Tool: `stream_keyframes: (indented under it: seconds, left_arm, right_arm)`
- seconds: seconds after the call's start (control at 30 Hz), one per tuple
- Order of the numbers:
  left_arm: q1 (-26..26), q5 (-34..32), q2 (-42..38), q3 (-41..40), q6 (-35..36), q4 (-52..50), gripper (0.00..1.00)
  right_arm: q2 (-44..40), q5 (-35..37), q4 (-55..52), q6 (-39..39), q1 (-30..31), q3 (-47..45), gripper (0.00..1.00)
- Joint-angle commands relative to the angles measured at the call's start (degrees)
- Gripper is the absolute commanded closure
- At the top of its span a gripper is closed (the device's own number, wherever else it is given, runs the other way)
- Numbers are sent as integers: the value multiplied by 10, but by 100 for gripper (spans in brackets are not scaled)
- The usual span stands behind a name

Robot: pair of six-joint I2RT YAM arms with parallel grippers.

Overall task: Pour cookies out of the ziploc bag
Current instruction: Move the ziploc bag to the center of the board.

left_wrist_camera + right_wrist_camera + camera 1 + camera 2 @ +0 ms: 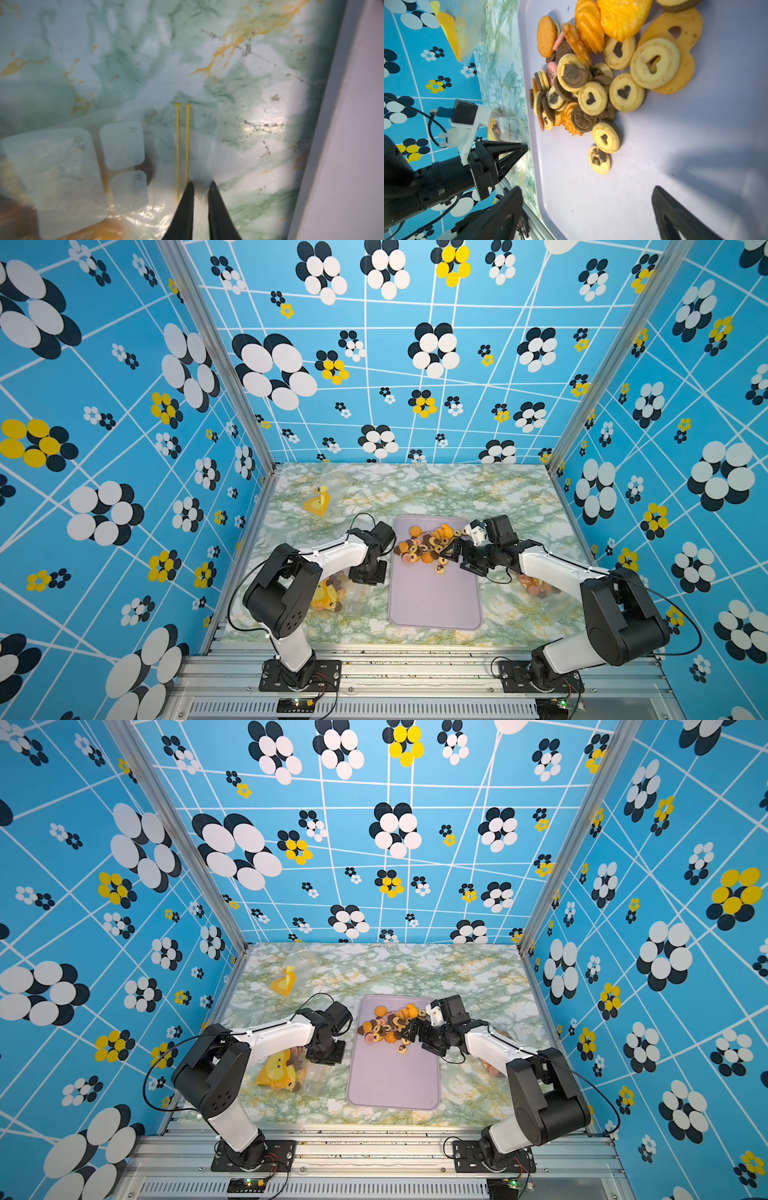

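Three ziploc bags (318, 499), one tray (434, 605), one heap of cookies (424, 547).

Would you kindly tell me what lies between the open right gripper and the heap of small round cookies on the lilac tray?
Only a bare stretch of the lilac tray, seen in the right wrist view between the right gripper and the cookies.

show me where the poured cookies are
In a top view the cookies lie heaped at the far end of the lilac tray, beside the open right gripper.

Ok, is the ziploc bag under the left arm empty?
Not empty. Brown cookies show through the clear bag beside the tray, in both top views.
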Motion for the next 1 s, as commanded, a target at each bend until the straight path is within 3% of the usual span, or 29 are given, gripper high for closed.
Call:
stream_keyframes:
  seconds: [0.0,0.23,0.47,0.67,0.97]
  left_arm:
    - [9,-5,2,-21,-6,4,87]
    - [13,-6,-16,-17,4,0,100]
    - [18,31,-42,31,25,-36,100]
    - [14,123,-14,105,18,-68,100]
    - [-22,164,22,176,-8,-78,100]
  right_arm:
    - [-14,-11,-15,-8,-3,-5,1]
    - [-12,-12,-13,-8,-4,-5,1]
    - [-8,-19,-9,-7,-4,-5,1]
    - [6,-22,-1,-6,-4,4,1]
    - [21,-29,15,18,-3,20,1]
